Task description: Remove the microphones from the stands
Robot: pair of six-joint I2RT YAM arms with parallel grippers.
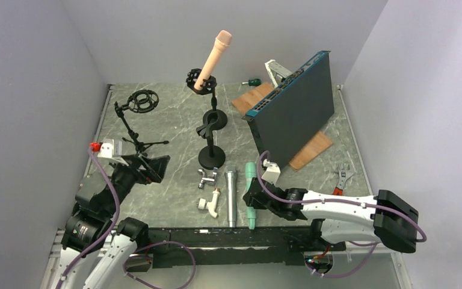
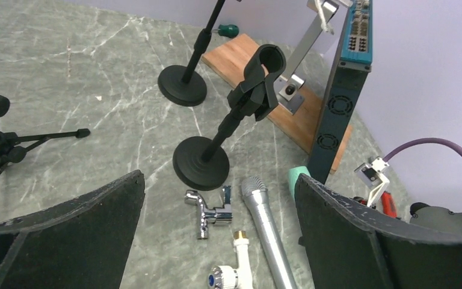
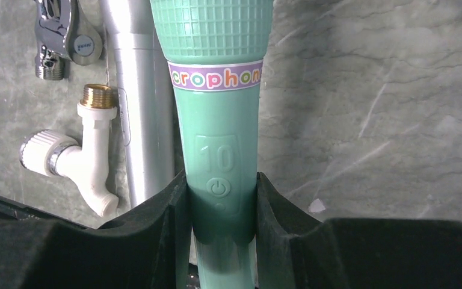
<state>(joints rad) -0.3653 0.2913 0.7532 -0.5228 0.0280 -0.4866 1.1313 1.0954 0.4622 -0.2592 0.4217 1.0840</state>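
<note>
- Three microphones. The peach microphone (image 1: 213,57) sits tilted in the cradle of the rear stand (image 2: 182,86), well back on the table (image 1: 168,198). A silver microphone (image 1: 231,198) and a green microphone (image 1: 249,174) lie side by side near the front edge.
- Three stands: the rear one, a round-based front stand (image 2: 201,162) with an empty clip directly before it, and a tripod stand (image 1: 137,129) with an empty ring mount at the left.
- Two taps, a chrome tap (image 1: 207,176) and a white tap (image 1: 210,203), lie just left of the silver microphone.
- One dark rack unit (image 1: 295,111) leans over a wooden board (image 1: 313,150) at the right, with a wrench (image 1: 341,177) nearby.
- The right gripper (image 3: 219,205) has its pads clamped on the green microphone's handle.
- The left gripper (image 1: 155,167) hangs beside the tripod stand, fingers spread wide and holding nothing.
</note>
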